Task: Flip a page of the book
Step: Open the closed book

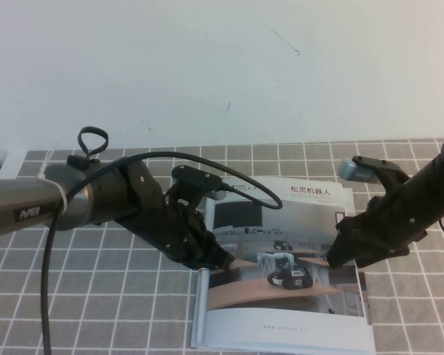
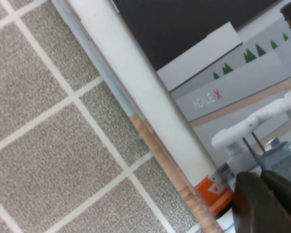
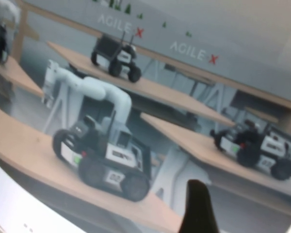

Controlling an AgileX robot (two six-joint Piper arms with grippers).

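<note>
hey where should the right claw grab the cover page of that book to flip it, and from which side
Probably at the page's free right edge, coming in from the robot's right. The book lies closed and flat, its spine on the left under the left claw, so only the right edge can lift. The right claw, open, sits at that edge; slide one finger under the cover leaf and pinch.

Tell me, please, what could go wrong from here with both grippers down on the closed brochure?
1. The right gripper, jaws open, is low over the right edge of the glossy robots-on-desks cover page; closing here could pinch several leaves, not one.
2. The left gripper sits at the spine edge of the thin white softcover book; if it doesn't hold firmly, the whole book may slide on the grey checked tablecloth.
3. A flat pinch could crease the cover.
</note>
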